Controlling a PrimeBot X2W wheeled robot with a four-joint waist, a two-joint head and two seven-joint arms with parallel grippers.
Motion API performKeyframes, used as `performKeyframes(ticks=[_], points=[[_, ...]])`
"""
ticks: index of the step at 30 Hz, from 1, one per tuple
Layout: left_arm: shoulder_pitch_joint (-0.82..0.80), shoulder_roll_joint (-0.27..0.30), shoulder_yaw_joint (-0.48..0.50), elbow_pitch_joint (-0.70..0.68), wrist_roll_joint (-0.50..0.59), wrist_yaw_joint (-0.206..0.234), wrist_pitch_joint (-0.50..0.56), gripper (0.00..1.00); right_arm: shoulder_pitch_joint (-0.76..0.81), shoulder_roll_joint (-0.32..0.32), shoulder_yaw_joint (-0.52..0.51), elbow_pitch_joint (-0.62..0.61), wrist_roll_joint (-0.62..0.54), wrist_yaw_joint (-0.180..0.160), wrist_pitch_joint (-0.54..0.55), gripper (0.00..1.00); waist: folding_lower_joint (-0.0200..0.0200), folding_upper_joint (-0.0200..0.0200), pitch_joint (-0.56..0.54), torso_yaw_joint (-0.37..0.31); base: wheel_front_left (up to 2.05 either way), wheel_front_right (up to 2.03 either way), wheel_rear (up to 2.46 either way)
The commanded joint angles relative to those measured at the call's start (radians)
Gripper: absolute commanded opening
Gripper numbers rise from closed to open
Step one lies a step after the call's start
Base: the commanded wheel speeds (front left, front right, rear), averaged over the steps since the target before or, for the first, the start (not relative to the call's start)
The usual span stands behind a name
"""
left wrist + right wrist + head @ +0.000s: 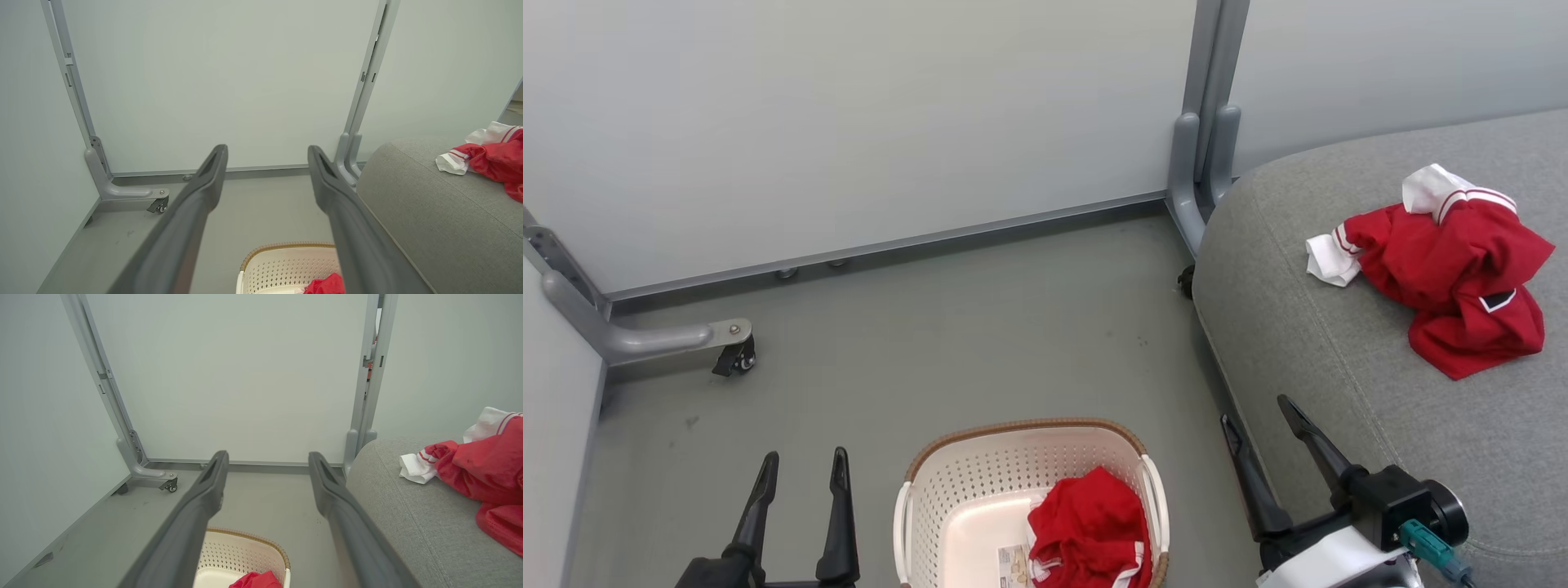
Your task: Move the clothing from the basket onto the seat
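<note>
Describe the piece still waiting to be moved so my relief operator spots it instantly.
Start at the grey seat on the right; on the floor left of it stands a cream perforated basket with a brown rim. The piece is the crumpled red cloth with white trim inside it. Unlike the other red garment, it is not on the seat.

1. The basket (1021,426) stands on the floor (972,327), just left of the seat (1307,327).
2. The shorts (1090,523) lie in the basket, against its right side.
3. The top (1454,269) lies on the seat, well apart from the basket.
4. The left gripper (805,455) hangs left of the basket; the right gripper (1254,409) is right of it, at the seat's near edge.
5. A wall panel (849,122) stands behind the floor.
</note>
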Motion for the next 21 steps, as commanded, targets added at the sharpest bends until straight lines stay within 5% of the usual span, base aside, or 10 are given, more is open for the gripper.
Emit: performKeyframes(ticks=[1,21], points=[[0.016,0.001,0.001,0.003,-0.012,-0.005,0.0,1.0,0.018,-0.004,0.003,-0.001,-0.007,-0.001,-0.002,1.0,0.0001,0.0,-0.004,-0.002,0.0,0.0,0.0],[0.021,0.001,-0.003,0.022,0.011,0.001,0.0,1.0,0.026,-0.004,-0.035,-0.003,0.01,-0.001,-0.002,1.0,0.0001,0.0,-0.011,-0.002,0.0,0.0,0.0]])
